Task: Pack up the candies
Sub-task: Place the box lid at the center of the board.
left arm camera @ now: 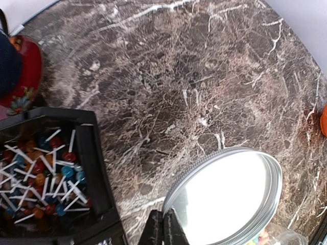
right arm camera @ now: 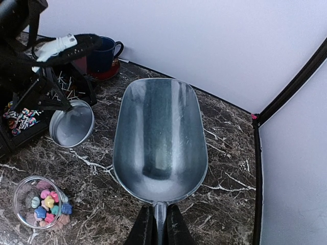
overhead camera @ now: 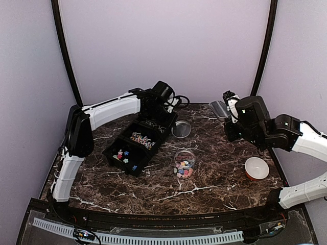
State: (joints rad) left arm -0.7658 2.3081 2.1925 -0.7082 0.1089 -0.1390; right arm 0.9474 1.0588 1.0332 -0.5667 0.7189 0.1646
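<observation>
From above, the candies (overhead camera: 134, 148) lie loose in a black tray (overhead camera: 113, 153) left of centre on the desk (overhead camera: 214, 189). More sit in the bottom of the clear jar (overhead camera: 184, 162) just beside it. The jar's lid (overhead camera: 181, 128) is held up behind it, and a bowl (overhead camera: 256, 168) stands well to the right. The pieces look tiny, hard and light, so they would probably roll and scatter. Scooping should suit them better than pinching (the jar mouth is a narrow target).

The left wrist view shows what the top view hides. The left fingers (left arm camera: 153, 232) are pressed together on the lid's near edge, and one tray compartment holds what seem to be white-sticked lollipops (left arm camera: 43, 176).

The right wrist view shows the right fingers (right arm camera: 144, 229) pinching the thin handle of a metal scoop (right arm camera: 158, 138). Its pan is plainly empty, which the small grey shape seen from above does not reveal. A blue mug (right arm camera: 104, 50) stands by the far wall.
</observation>
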